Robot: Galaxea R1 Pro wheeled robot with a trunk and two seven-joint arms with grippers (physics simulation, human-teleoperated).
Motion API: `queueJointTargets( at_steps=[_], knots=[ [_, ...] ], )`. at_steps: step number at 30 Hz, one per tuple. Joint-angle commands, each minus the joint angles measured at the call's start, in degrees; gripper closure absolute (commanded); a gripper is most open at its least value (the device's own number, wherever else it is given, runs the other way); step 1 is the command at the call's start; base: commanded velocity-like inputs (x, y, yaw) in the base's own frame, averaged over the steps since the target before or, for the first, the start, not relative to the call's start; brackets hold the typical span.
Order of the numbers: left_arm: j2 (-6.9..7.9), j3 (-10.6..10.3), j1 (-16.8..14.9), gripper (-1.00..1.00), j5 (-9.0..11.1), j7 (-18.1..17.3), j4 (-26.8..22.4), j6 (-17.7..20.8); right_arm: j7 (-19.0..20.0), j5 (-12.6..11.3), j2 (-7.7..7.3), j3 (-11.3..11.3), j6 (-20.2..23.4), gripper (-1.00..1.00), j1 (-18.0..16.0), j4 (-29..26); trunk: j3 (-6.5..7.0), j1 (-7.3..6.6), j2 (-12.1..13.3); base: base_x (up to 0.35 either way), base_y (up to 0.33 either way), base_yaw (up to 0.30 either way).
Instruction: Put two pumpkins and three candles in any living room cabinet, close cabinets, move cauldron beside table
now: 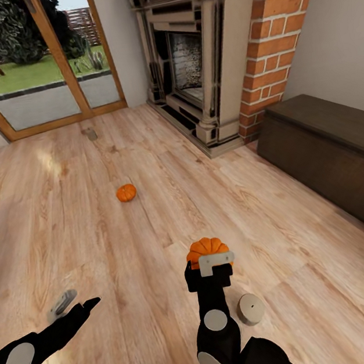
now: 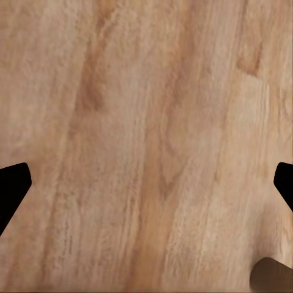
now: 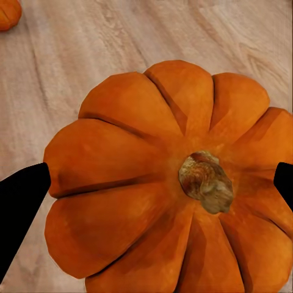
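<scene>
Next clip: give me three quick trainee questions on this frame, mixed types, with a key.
1. True or false: the right gripper is holding the near pumpkin.
2. How many pumpkins are on the floor?
3. What lies closest to the right arm: A) the candle, B) the far pumpkin, C) the fireplace?

Key: 1 true; 2 one; 3 A. The left gripper is over bare floor, jaws apart.
</scene>
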Motion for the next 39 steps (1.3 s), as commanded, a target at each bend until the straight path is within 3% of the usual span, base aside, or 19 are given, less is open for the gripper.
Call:
queueJointTargets(
  at_steps=[1, 18, 23, 30, 39],
  knots=[
    [0.0, 0.03, -0.03, -1.0, 0.59, 0.5, -0.04, 0.21, -0.4, -0.27, 0.0, 0.08, 0.45, 1.0, -0.06, -0.07, -0.04, -0.01, -0.02, 0.0, 0.0, 0.275],
    [-0.05, -0.78, -0.03, -1.0, 0.6, 0.55, 0.84, 0.18, -1.01, 0.86, -0.09, 0.17, 0.39, 1.0, -0.06, -0.01, -0.04, -0.01, -0.02, 0.0, 0.0, 0.276],
    [-0.08, -1.09, -0.03, -1.0, 0.61, 0.62, 1.0, 0.12, -1.13, 0.88, -0.16, 0.12, -1.49, 1.0, -0.06, 0.01, -0.01, -0.01, -0.02, -0.086, 0.104, 0.258],
    [-0.09, -1.13, -0.03, -1.0, 0.64, 0.57, 1.04, 0.12, -1.11, 0.88, -0.9, 0.17, -1.94, 1.0, -0.06, 0.0, 0.43, -0.01, -0.02, -0.029, 0.285, 0.054],
    [-0.03, -1.17, -0.03, -1.0, 0.66, 0.55, 1.09, 0.2, -1.11, 1.13, -1.14, 0.17, -2.01, 1.0, -0.06, -0.07, 0.82, -0.01, -0.02, 0.023, 0.042, 0.001]
  ],
)
